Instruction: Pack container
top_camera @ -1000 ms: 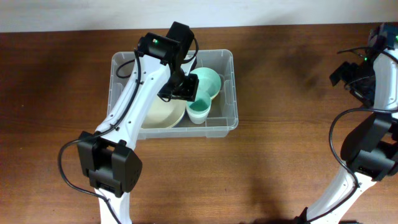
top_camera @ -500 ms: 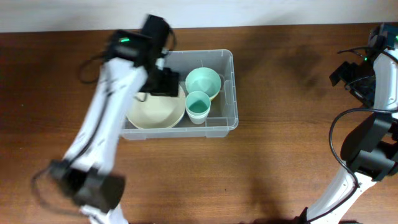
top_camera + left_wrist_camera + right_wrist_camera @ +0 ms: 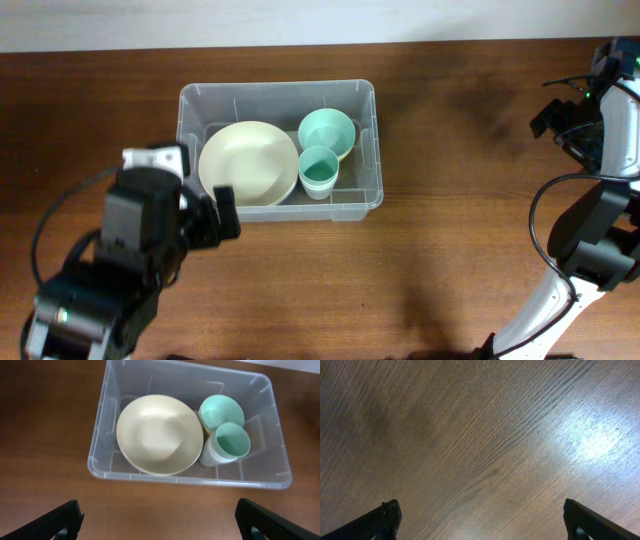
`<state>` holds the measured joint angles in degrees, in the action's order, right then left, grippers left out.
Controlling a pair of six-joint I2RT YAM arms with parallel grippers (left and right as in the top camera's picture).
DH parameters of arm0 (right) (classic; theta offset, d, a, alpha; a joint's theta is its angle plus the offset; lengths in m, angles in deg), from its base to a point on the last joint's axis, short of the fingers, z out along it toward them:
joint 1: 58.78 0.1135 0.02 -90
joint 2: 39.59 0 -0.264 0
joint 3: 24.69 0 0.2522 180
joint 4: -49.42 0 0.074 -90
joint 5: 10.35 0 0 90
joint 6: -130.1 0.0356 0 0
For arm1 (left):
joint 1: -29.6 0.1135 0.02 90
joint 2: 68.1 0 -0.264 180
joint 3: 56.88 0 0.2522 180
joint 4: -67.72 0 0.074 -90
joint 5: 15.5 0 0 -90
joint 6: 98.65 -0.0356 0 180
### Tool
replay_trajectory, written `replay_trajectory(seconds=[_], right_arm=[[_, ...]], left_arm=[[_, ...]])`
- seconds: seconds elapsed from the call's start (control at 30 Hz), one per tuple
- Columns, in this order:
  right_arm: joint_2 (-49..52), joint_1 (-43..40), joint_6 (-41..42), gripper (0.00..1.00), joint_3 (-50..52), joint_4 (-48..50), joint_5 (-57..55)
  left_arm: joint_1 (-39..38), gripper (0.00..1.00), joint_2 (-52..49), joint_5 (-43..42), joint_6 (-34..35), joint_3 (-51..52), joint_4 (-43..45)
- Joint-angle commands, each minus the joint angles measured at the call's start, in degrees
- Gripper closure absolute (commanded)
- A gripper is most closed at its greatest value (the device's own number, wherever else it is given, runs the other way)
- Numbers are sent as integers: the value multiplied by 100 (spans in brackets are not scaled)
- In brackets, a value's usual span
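Note:
The clear plastic container (image 3: pixel 368 150) stands on the wooden table left of centre; it also shows in the left wrist view (image 3: pixel 105 420). Inside it lie a cream bowl (image 3: pixel 248 163) on the left, a mint green bowl (image 3: pixel 327 131) at the back right and a mint green cup (image 3: pixel 319 172) in front of it. The same bowl (image 3: pixel 159 434), green bowl (image 3: pixel 221 410) and cup (image 3: pixel 229 442) show in the left wrist view. My left gripper (image 3: pixel 159 522) is open and empty, high above the table in front of the container. My right gripper (image 3: pixel 482 522) is open and empty over bare wood at the far right.
The right arm (image 3: pixel 600 150) stands at the table's right edge. The left arm's body (image 3: pixel 120 270) fills the lower left of the overhead view. A pale wall runs along the table's far edge.
My left arm has pulled out of the container and swung back toward the front left, rising toward the camera. The bowls and cup stay in the container. The right arm has not moved.

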<state>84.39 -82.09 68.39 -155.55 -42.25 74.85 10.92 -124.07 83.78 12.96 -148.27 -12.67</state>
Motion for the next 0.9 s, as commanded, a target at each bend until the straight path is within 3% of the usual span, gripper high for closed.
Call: replay_trajectory(seconds=[0.0, 0.23, 0.37, 0.47, 0.57, 0.63, 0.87], right_arm=[[-83, 4, 11, 1, 11, 0, -13], [-83, 4, 9, 1, 11, 0, -13], [-83, 4, 9, 1, 11, 0, -13], [-83, 4, 11, 1, 11, 0, -13], [-83, 4, 9, 1, 11, 0, -13], [-83, 4, 9, 1, 11, 0, -13], [-83, 4, 11, 1, 11, 0, -13]], left_arm=[[0, 0, 411, 15, 131, 264, -295], [-2, 0, 472, -769, 131, 264, -782], [-2, 0, 402, -92, 85, 293, -625], [-7, 0, 304, -28, -894, 538, -7], [157, 0, 428, -378, -2726, 1322, 1307], [398, 0, 632, -809, -3383, 1926, 2107], [1598, 0, 1998, -1814, -3456, 4164, 4227]])
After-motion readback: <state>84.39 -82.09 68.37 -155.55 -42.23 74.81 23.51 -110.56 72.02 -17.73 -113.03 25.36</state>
